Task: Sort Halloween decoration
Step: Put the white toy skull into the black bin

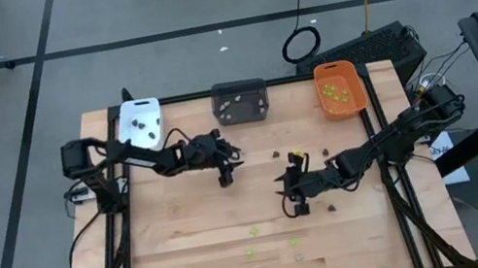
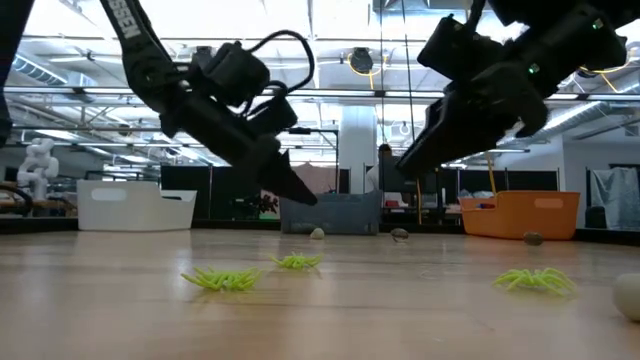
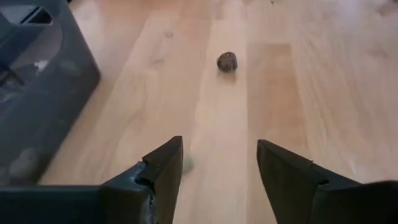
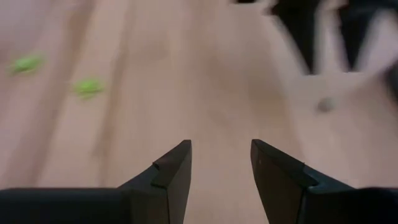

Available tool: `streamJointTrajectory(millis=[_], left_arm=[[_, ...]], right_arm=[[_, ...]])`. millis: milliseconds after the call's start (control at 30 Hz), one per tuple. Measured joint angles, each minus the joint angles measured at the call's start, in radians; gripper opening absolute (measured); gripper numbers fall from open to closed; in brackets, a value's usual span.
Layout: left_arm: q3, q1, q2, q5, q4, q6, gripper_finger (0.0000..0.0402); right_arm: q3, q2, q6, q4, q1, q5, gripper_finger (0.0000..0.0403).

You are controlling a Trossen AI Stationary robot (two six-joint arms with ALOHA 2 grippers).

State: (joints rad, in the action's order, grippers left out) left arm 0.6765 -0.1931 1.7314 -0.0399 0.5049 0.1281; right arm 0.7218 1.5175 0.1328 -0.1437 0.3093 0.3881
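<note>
Small decoration pieces lie scattered on the wooden table: lime green ones [image 1: 254, 231] [image 2: 222, 278] near the front, dark ones [image 1: 274, 152] mid-table, a pale one [image 1: 300, 256]. My left gripper [image 1: 227, 176] [image 3: 217, 146] is open and hovers above the table just in front of the dark grey tray. A dark piece [image 3: 227, 61] lies ahead of it and a pale piece [image 3: 186, 163] beside one finger. My right gripper [image 1: 292, 201] [image 4: 221, 146] is open above mid-table, with green pieces [image 4: 88, 87] off to one side.
Three trays stand along the far edge: white [image 1: 140, 122] with dark pieces, dark grey [image 1: 240, 101] with pale pieces, orange [image 1: 340, 89] with green pieces. The two grippers hang close together over mid-table. Bare wood lies to the front left.
</note>
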Motion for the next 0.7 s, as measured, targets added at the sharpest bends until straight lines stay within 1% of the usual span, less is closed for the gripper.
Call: streamJointTrajectory(millis=[67,133,300,500,700], left_arm=[[0.004,-0.023,0.012,-0.045,0.007,0.045,0.0193],[0.016,-0.038,0.033,-0.057,0.009,0.086,0.0185],[0.061,-0.073,0.079,-0.079,0.010,0.125,0.0178],[0.126,-0.096,0.170,-0.109,-0.029,0.117,0.0178],[0.139,-0.097,0.191,-0.124,-0.055,0.123,0.0178]], right_arm=[[0.000,0.000,-0.013,-0.002,0.000,-0.072,0.0153],[0.000,0.000,-0.024,-0.003,0.000,-0.136,0.0153],[0.000,0.000,-0.026,-0.002,0.001,-0.206,0.0153],[0.000,0.000,-0.025,0.009,0.001,-0.210,0.0153],[0.000,0.000,-0.025,0.036,0.009,-0.210,0.0153]])
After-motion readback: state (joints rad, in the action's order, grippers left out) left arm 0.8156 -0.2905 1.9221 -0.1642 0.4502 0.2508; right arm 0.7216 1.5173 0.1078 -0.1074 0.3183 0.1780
